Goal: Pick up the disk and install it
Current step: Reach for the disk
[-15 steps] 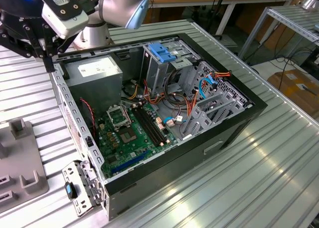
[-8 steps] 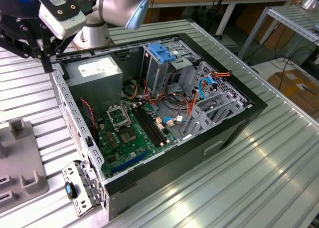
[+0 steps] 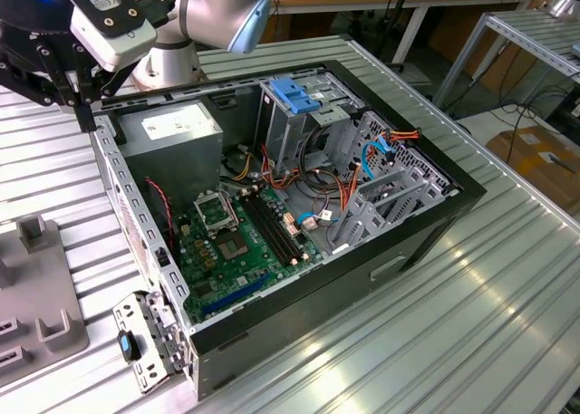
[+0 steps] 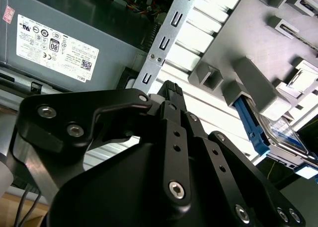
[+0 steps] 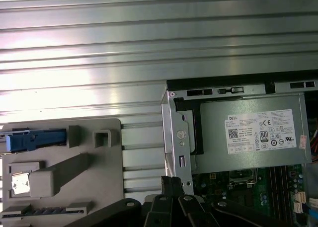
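Disk [image 4: 286, 135] slotted in grey fixture [image 5: 99, 187] on ribbed metal worktop [image 3: 471, 323]; pincer [image 4: 171, 88] clenched, empty; metal rack [image 3: 535, 33] at exterior view's upper right.

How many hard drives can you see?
1: the disk, blue-framed, sits slotted in the grey holder beside the open computer. Others may be hidden inside it.
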Tool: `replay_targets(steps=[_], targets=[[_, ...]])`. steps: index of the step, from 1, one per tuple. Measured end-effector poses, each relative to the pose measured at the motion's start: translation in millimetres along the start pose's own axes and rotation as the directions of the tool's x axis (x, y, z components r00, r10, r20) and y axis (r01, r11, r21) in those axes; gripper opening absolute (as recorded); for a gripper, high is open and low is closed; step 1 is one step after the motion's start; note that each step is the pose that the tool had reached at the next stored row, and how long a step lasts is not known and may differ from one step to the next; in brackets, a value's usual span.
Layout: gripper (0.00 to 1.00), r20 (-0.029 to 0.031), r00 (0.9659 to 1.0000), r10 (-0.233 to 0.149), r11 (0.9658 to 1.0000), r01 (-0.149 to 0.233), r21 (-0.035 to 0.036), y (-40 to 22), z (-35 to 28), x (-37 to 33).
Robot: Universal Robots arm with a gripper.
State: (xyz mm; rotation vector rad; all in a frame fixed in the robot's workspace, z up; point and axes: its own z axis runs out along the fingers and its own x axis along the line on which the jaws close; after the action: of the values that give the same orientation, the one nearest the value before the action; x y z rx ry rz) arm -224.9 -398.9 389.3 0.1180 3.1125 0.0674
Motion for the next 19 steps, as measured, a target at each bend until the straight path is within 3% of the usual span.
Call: replay_targets(steps=[6,9,12,19], targets=[[0.11,0.0,1.0,0.0,1.0,0.0,0.0,-0.4,0.2,5.2],[0.11,0.0,1.0,0.0,1.0,0.0,0.0,-0.8,0.5,12.6],[0.11,0.0,1.0,0.0,1.0,0.0,0.0001,-1.1,0.5,15.7],[0.11,-0.0001,1.0,0.0,1.0,0.0,0.0001,-1.3,0.8,18.5]])
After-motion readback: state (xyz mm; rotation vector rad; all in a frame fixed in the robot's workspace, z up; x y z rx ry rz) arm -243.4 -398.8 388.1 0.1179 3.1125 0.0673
